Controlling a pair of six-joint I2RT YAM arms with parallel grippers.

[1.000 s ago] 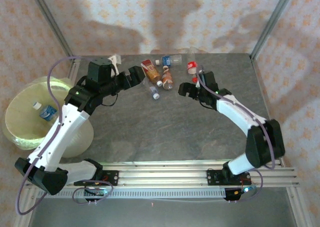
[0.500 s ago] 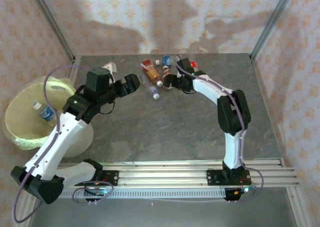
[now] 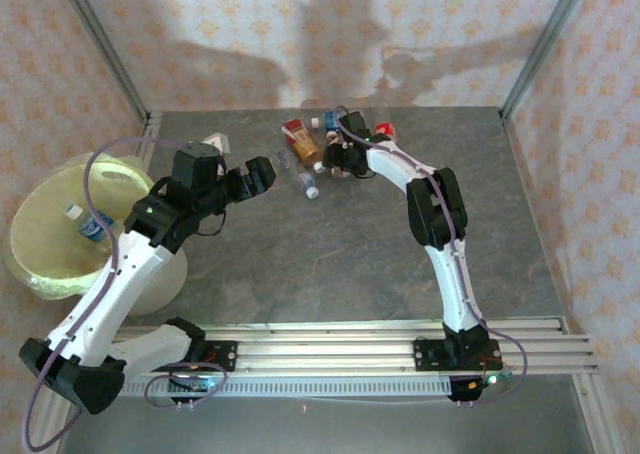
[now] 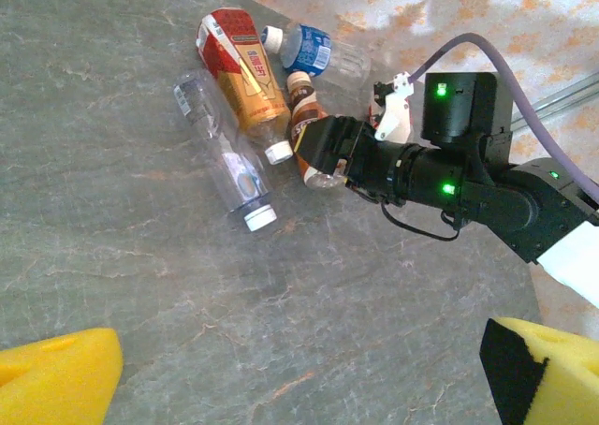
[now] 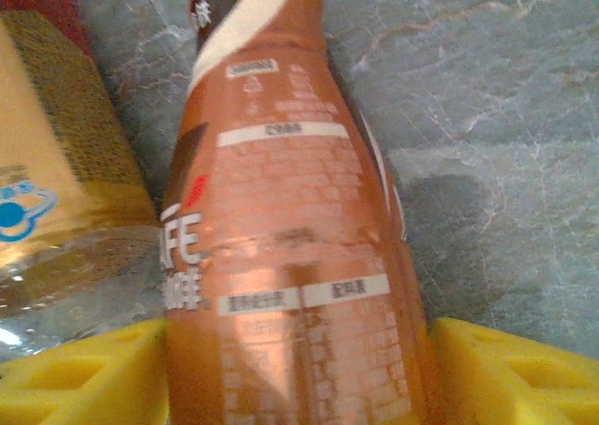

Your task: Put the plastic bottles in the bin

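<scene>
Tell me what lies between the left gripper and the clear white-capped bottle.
Nothing: in the left wrist view, bare grey tabletop separates the left gripper from the clear white-capped bottle.

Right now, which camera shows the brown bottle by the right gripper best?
The right wrist view: the brown bottle is close up, label in detail, with yellow fingers against both sides. The left wrist view shows it among other bottles, partly hidden by the right gripper. The top view shows it small.

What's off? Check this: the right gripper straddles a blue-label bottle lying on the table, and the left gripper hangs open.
The bottle is wrong: the right gripper straddles the brown-label bottle lying on the table, as the right wrist view shows. The left gripper hangs open.
</scene>
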